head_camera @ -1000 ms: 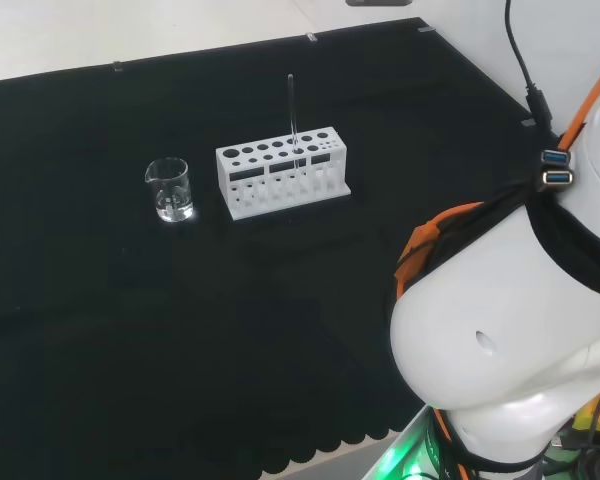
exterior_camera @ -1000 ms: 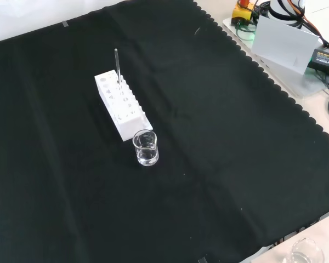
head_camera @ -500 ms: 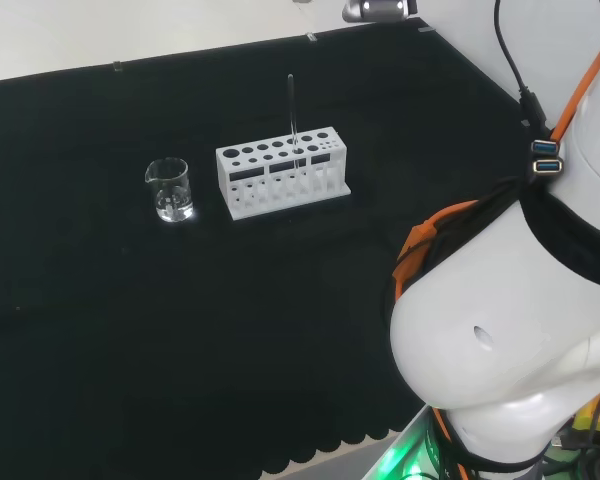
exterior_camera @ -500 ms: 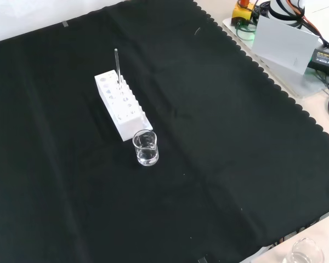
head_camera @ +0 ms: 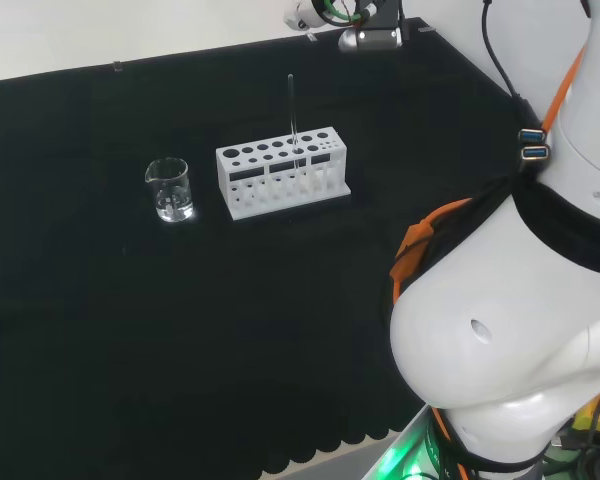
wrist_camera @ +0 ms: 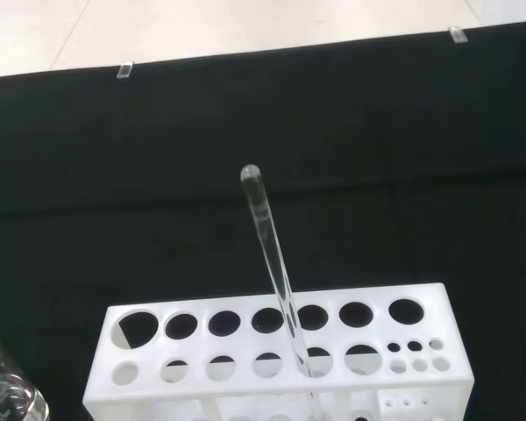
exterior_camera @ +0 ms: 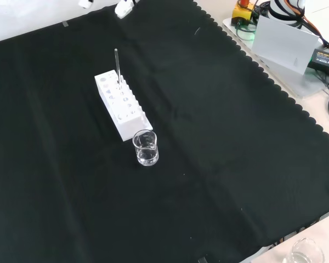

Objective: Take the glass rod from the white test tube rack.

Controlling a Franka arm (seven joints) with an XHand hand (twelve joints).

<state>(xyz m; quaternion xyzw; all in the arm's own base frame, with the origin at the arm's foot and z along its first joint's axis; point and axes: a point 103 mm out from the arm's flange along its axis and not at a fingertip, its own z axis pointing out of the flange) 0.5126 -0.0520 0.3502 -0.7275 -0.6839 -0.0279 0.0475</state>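
Note:
The white test tube rack (head_camera: 280, 172) stands on the black cloth, left of the arm's links in the head view. A clear glass rod (head_camera: 292, 110) stands upright in one of its holes, toward the rack's right end in that view. In the front view the rack (exterior_camera: 120, 104) runs away from the camera, with the rod (exterior_camera: 117, 66) near its far end. Small white parts of the hand (exterior_camera: 122, 8) show at the front view's top edge, above and beyond the rod. In the head view the hand (head_camera: 310, 12) sits at the top edge. The wrist view looks down on the rod (wrist_camera: 267, 237) and rack (wrist_camera: 272, 351).
A small glass beaker (head_camera: 169, 189) stands left of the rack in the head view and nearest the camera in the front view (exterior_camera: 146, 148). The arm's white links (head_camera: 510, 330) take up the head view's right. Electronics (exterior_camera: 285, 38) and another glass (exterior_camera: 306, 253) lie off the cloth.
The hand has come into view at the top edge of the head and front views. The arm's upper links have shifted. Rack, rod and beaker have not moved.

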